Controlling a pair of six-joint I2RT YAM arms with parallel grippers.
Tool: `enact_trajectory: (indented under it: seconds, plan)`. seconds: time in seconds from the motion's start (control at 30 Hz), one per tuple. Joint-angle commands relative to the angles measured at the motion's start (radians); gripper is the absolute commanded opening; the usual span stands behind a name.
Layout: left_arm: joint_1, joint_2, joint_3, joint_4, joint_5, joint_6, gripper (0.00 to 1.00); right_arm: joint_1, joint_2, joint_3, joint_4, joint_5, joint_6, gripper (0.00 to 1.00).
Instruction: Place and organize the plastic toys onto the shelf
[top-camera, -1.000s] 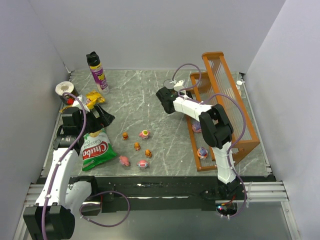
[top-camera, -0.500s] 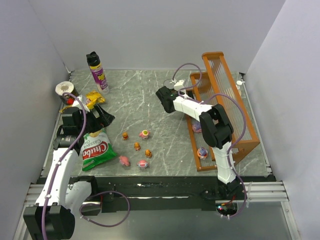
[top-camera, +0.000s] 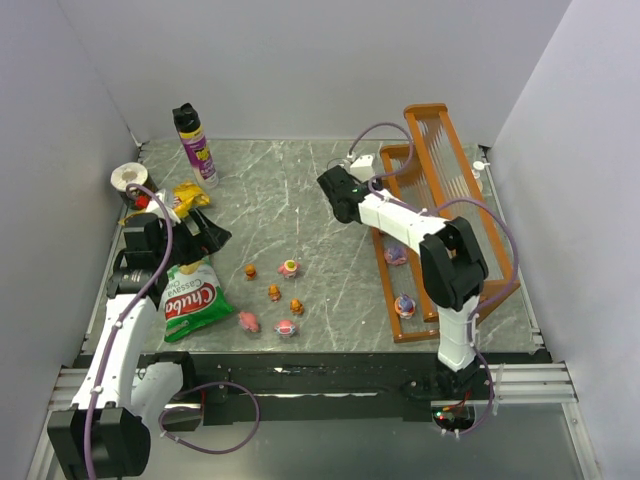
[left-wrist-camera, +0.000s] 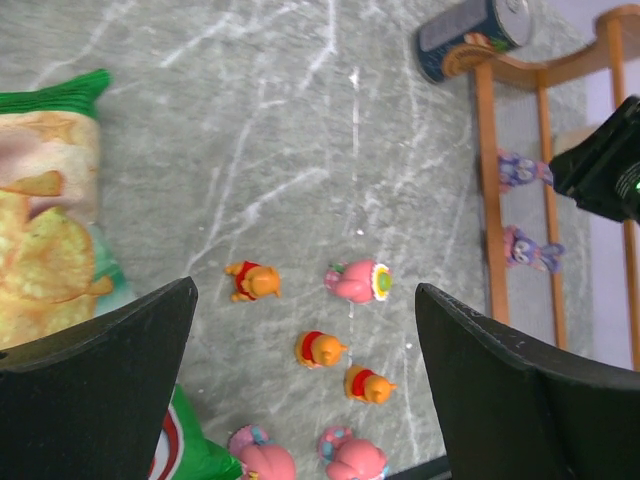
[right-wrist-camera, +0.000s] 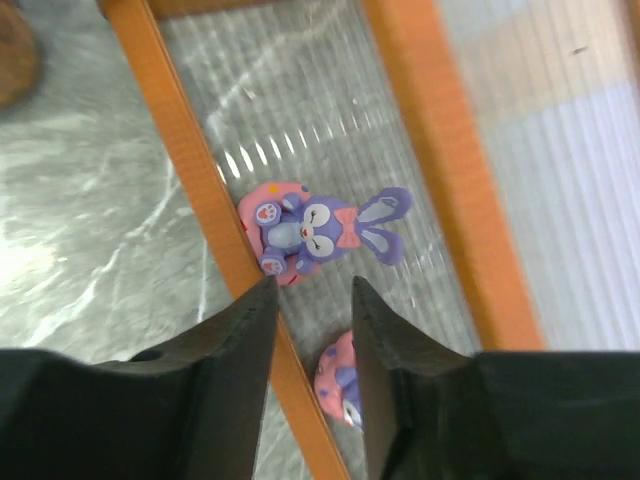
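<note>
Toys (top-camera: 273, 292) loose on the tabletop (top-camera: 290, 205) lie just ahead of the left claw (top-camera: 208, 236), wide open and empty, far nearer them than the right claw (right-wrist-camera: 312, 285), half open and empty over a purple bunny (right-wrist-camera: 320, 235) on the shelf (right-wrist-camera: 445, 150).

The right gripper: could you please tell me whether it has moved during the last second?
Yes, slightly: in the top view the right gripper has edged toward the far left corner of the shelf, and its elbow has swung right over it.
</note>
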Motion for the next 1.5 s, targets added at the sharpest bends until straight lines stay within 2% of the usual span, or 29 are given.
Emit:
enact_trajectory:
  seconds: [0.0,0.1,0.17,0.33,0.43,0.53,0.6,0.63,0.73,0.8,1.03,1.47]
  plan:
    - [0.005,0.009,0.019,0.095,0.128,-0.021,0.99,0.008,-0.091,0.005,-0.003,-0.048,0.006,0.39]
    - [-0.001,0.022,-0.005,0.175,0.205,-0.089,0.96,0.008,-0.143,-0.018,0.009,-0.089,-0.012,0.38]
    - [-0.039,0.032,-0.004,0.204,0.202,-0.128,0.95,0.008,-0.176,-0.027,0.003,-0.111,-0.022,0.38]
    - [-0.290,0.106,0.114,0.213,0.026,-0.173,0.96,0.008,-0.226,-0.052,-0.026,-0.132,-0.028,0.38]
    - [-0.338,0.169,0.174,0.204,0.012,-0.180,0.95,0.008,-0.249,-0.082,-0.016,-0.151,-0.043,0.37]
    - [-0.343,0.186,0.208,0.157,0.001,-0.157,0.95,0.003,-0.226,-0.079,-0.031,-0.164,-0.060,0.33]
    - [-0.343,0.165,0.211,0.129,-0.019,-0.111,0.96,0.000,-0.187,-0.067,-0.043,-0.160,-0.072,0.25]
    - [-0.343,0.155,0.210,0.108,-0.050,-0.096,0.97,-0.002,-0.171,-0.058,-0.052,-0.151,-0.069,0.16]
    - [-0.343,0.105,0.199,0.037,-0.066,-0.050,0.99,-0.015,-0.104,-0.029,-0.074,-0.117,-0.066,0.04]
    - [-0.343,0.063,0.161,0.049,-0.071,-0.028,0.99,-0.029,-0.058,-0.007,-0.085,-0.112,-0.071,0.00]
    - [-0.343,0.043,0.142,0.048,-0.029,-0.024,0.97,-0.048,0.039,0.033,-0.080,-0.076,-0.153,0.00]
    - [-0.329,0.025,0.134,0.068,0.004,-0.038,0.97,-0.078,0.122,0.036,-0.129,0.013,-0.134,0.00]
